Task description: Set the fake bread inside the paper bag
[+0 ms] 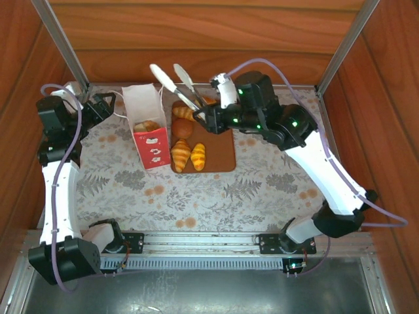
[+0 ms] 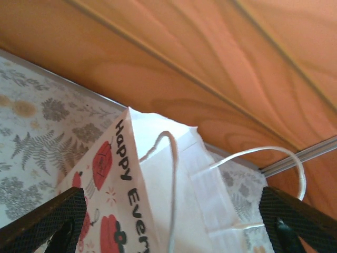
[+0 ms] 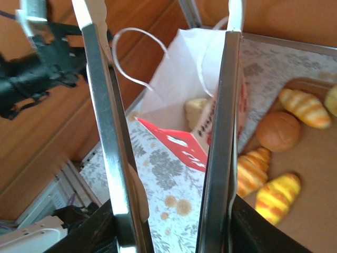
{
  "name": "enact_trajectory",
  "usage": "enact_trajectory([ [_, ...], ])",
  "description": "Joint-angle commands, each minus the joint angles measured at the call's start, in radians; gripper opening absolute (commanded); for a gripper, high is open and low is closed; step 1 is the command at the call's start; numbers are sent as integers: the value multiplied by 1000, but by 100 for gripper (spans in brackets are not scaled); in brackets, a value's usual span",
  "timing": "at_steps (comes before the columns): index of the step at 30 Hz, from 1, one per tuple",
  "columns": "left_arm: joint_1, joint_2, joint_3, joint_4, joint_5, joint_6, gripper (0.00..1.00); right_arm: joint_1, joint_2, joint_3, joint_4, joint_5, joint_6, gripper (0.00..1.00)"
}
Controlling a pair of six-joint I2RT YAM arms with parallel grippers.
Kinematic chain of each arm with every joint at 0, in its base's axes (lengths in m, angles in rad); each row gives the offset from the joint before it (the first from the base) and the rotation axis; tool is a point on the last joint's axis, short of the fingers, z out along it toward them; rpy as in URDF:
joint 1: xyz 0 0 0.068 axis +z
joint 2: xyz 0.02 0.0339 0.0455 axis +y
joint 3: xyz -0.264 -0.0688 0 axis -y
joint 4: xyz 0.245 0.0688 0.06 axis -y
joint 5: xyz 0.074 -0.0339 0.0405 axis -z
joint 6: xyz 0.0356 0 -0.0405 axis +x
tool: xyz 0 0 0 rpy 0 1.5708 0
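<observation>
The paper bag (image 1: 149, 131) stands upright left of the board, and one golden pastry (image 1: 148, 125) shows inside it (image 3: 197, 112). On the board lie a croissant (image 1: 183, 112), a round brown bun (image 1: 181, 127) and two striped rolls (image 1: 181, 155) (image 1: 198, 156). My right gripper (image 1: 204, 119) is shut on the metal tongs (image 1: 175, 84). The tongs' arms (image 3: 108, 126) are spread with nothing between them, pointing over the bag (image 3: 174, 74). My left gripper (image 2: 171, 226) is open at the bag's back corner (image 2: 179, 179), one finger on each side, with a cord handle (image 2: 287, 158) looping near the right finger.
The flat brown board (image 1: 219, 150) lies in the middle on the patterned tablecloth (image 1: 196, 196). Wooden walls (image 1: 196, 33) close in the back and sides. Metal posts (image 1: 65, 49) stand at the back corners, the left one close to the left arm.
</observation>
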Motion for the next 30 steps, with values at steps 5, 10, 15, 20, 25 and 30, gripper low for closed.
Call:
enact_trajectory([
  [5, -2, -104, -37, 7, -105, 45, 100, -79, -183, -264, 1, 60, 96, 45],
  [10, -1, -173, -92, 5, -161, 77, 100, -108, -259, -446, -27, 73, 140, 45],
  [15, -1, -235, -121, -37, -183, 116, 100, -124, -256, -587, -44, 52, 160, 45],
  [20, 0, -260, -156, -51, -176, 113, 100, -125, -192, -646, -41, 17, 155, 45],
  [25, 0, -264, -177, -52, -177, 105, 100, -125, -115, -647, -48, 3, 134, 45],
  [30, 0, -261, -185, -52, -176, 102, 100, -124, -40, -628, -48, -25, 114, 45],
])
